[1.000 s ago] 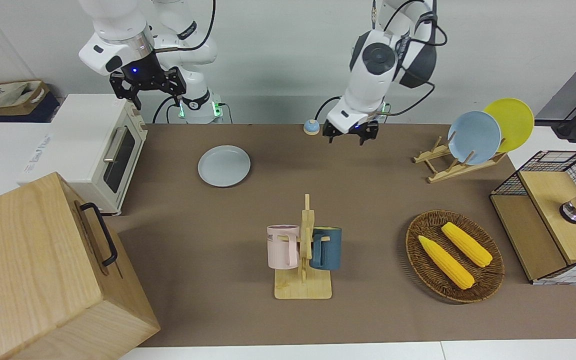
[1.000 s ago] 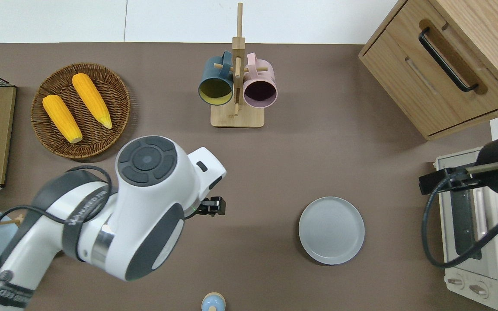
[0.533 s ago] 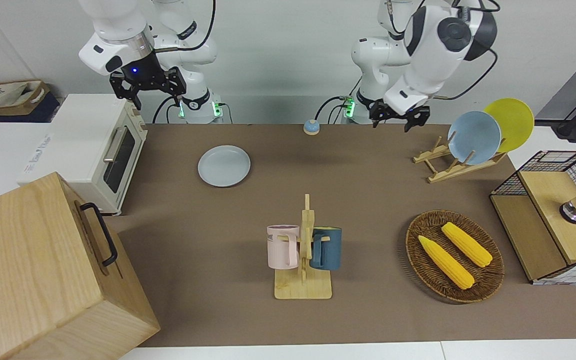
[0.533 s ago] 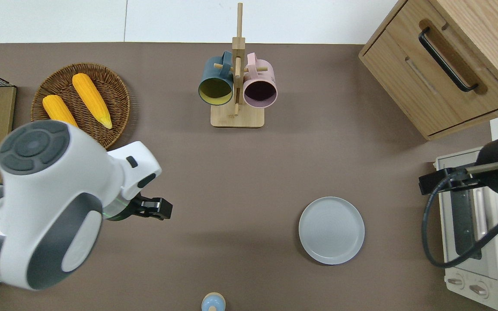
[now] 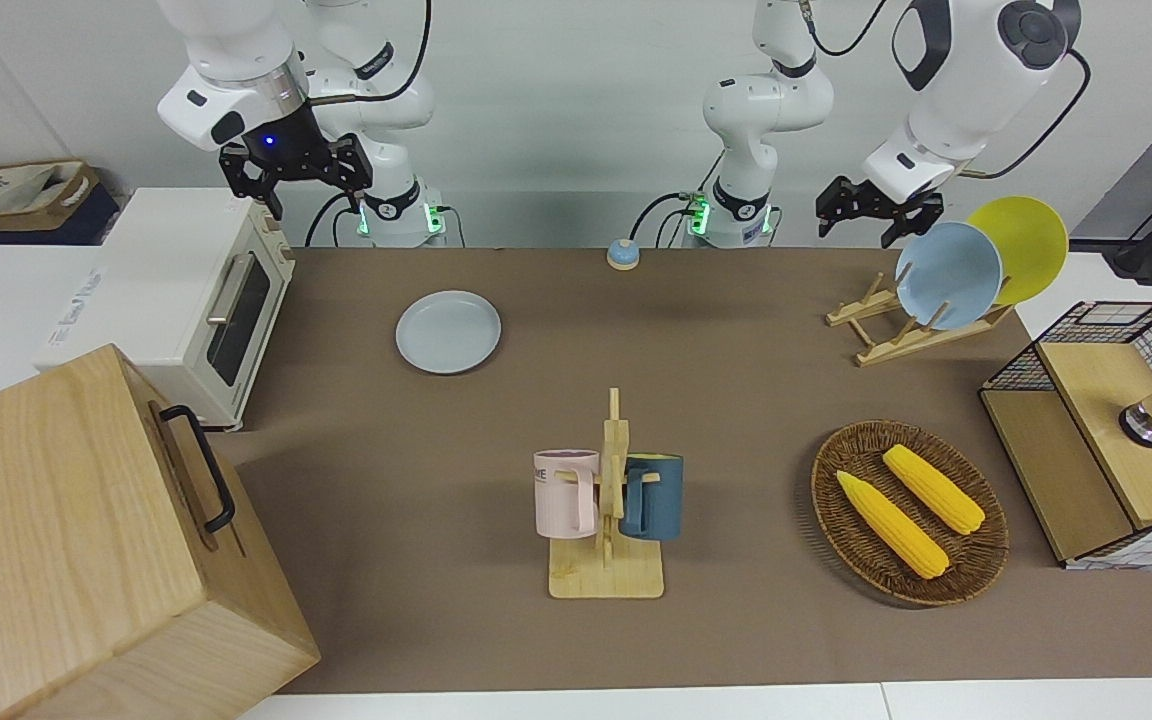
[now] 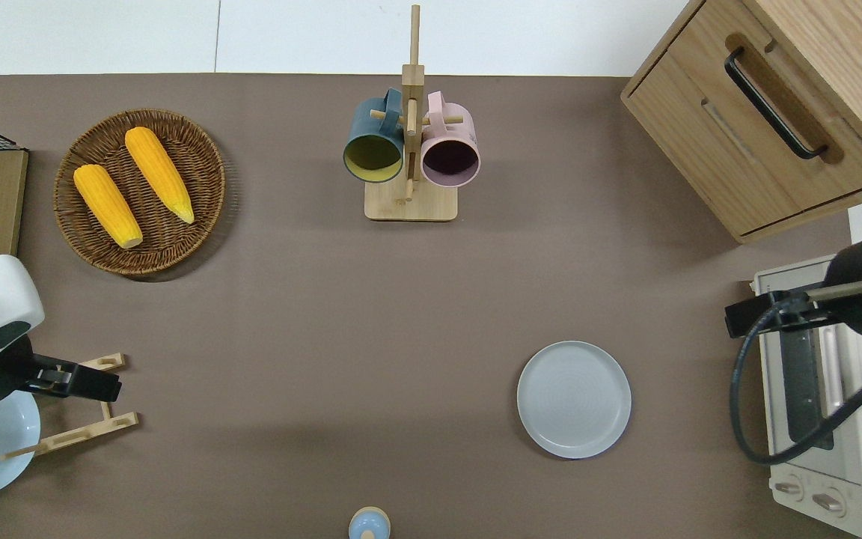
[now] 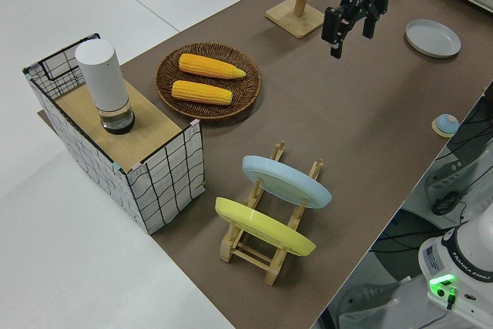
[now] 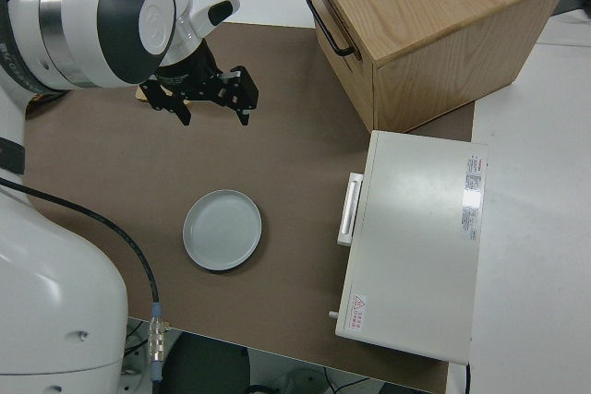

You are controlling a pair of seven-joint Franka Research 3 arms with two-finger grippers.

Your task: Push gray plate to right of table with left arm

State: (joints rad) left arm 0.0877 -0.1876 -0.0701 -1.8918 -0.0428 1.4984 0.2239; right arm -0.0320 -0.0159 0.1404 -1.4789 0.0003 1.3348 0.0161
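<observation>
The gray plate [image 5: 448, 332] [image 6: 574, 399] [image 7: 433, 37] [image 8: 222, 230] lies flat on the brown table [image 5: 736, 400], toward the right arm's end and beside the toaster oven. Nothing touches it. My left gripper [image 5: 866, 215] [image 6: 102, 385] [image 7: 350, 32] hangs open and empty in the air over the wooden plate rack at the left arm's end, a long way from the gray plate. My right gripper [image 5: 316, 195] [image 8: 212, 108] is parked, open and empty.
A white toaster oven [image 5: 196, 300] and a wooden cabinet [image 5: 86, 540] stand at the right arm's end. A mug rack [image 5: 608, 500] stands mid-table. A corn basket [image 5: 911, 510], a rack with a sky-blue plate [image 5: 948, 275] and a wire crate [image 5: 1106, 430] fill the left arm's end.
My left arm has swung up and away from the middle of the table to the left arm's end, over the plate rack. The gray plate and right arm have not moved.
</observation>
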